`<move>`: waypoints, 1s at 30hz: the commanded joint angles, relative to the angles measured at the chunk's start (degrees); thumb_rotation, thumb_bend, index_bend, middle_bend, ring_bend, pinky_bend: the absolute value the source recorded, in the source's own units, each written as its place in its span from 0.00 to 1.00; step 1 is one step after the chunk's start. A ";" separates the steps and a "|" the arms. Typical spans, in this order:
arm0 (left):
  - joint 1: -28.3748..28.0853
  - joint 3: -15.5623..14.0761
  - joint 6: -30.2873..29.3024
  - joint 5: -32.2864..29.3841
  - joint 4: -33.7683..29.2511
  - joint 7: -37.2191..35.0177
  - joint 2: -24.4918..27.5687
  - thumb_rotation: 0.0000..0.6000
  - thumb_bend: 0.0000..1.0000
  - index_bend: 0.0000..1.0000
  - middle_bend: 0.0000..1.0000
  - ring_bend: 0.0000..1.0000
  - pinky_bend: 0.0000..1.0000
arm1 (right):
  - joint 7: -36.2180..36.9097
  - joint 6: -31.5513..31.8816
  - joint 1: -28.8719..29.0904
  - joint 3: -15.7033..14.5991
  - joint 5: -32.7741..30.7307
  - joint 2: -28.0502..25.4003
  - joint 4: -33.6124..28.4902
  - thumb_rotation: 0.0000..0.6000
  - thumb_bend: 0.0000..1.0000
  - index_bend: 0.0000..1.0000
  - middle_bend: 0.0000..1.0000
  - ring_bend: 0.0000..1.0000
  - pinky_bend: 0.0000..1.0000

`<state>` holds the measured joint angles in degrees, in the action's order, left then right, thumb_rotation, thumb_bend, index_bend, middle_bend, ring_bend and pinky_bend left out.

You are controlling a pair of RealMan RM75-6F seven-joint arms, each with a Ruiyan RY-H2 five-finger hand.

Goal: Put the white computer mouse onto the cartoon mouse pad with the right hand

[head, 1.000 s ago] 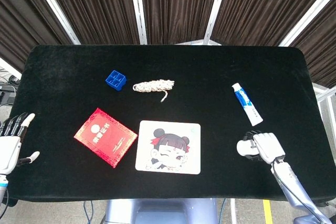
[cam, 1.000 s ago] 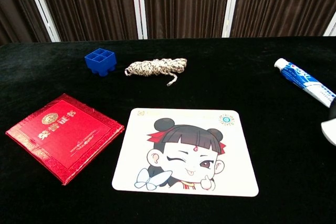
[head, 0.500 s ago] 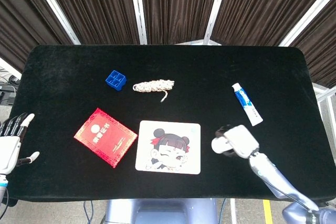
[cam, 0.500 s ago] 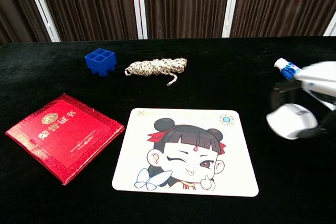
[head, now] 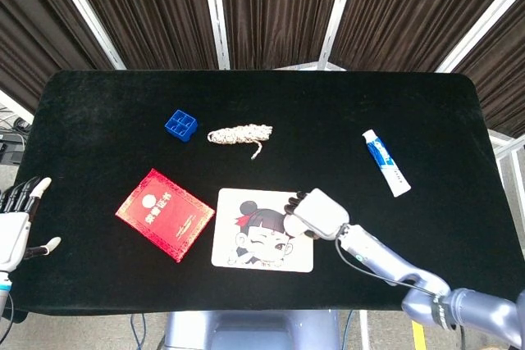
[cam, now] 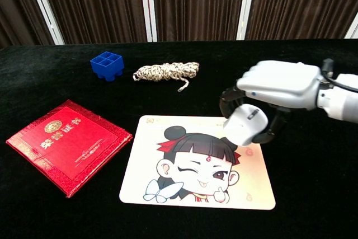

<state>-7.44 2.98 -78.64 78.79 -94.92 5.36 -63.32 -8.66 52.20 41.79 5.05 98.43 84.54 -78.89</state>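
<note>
My right hand [cam: 277, 85] [head: 316, 212] holds the white computer mouse [cam: 244, 126] from above, fingers curled round it. Hand and mouse hang over the right part of the cartoon mouse pad [cam: 168, 180] [head: 246, 247], a white pad with a winking girl. In the chest view the mouse shows under the palm, tilted, just above the pad's upper right corner. The head view shows part of the mouse sticking out at the hand's left. My left hand [head: 16, 223] is at the table's left edge, fingers spread and holding nothing.
A red booklet [head: 164, 213] [cam: 66, 144] lies left of the pad. Behind it are a blue block [head: 180, 125] [cam: 107, 65] and a coil of rope [head: 239, 134] [cam: 166, 73]. A toothpaste tube [head: 386, 162] lies at the right on the black table [head: 426, 112].
My right hand has carried the mouse leftward from the table's right side to above the pad's right part. The left hand has stayed put.
</note>
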 commanded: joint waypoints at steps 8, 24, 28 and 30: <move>-0.18 0.27 0.58 -0.98 -0.64 -0.23 0.21 1.00 0.18 0.00 0.00 0.00 0.00 | 11.45 3.51 7.69 -3.14 8.39 5.40 11.46 1.00 0.27 0.65 0.59 0.48 0.76; -1.07 0.40 2.63 -2.26 -1.50 -0.10 0.54 1.00 0.18 0.00 0.00 0.00 0.00 | 22.21 15.23 10.91 -11.18 18.32 12.83 24.88 1.00 0.27 0.66 0.59 0.48 0.72; -1.24 0.41 2.93 -2.46 -1.67 0.05 0.54 1.00 0.18 0.00 0.00 0.00 0.00 | 22.43 16.55 10.76 -11.64 18.25 14.43 26.97 1.00 0.26 0.66 0.57 0.48 0.64; -1.33 0.44 3.03 -2.53 -1.75 0.12 0.56 1.00 0.18 0.00 0.00 0.00 0.00 | 21.53 17.43 10.43 -11.74 18.29 15.18 28.22 1.00 0.26 0.66 0.54 0.45 0.59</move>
<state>-8.76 3.41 -75.62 76.27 -96.66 5.47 -62.77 13.41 69.01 52.46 -6.52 116.66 99.14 -51.38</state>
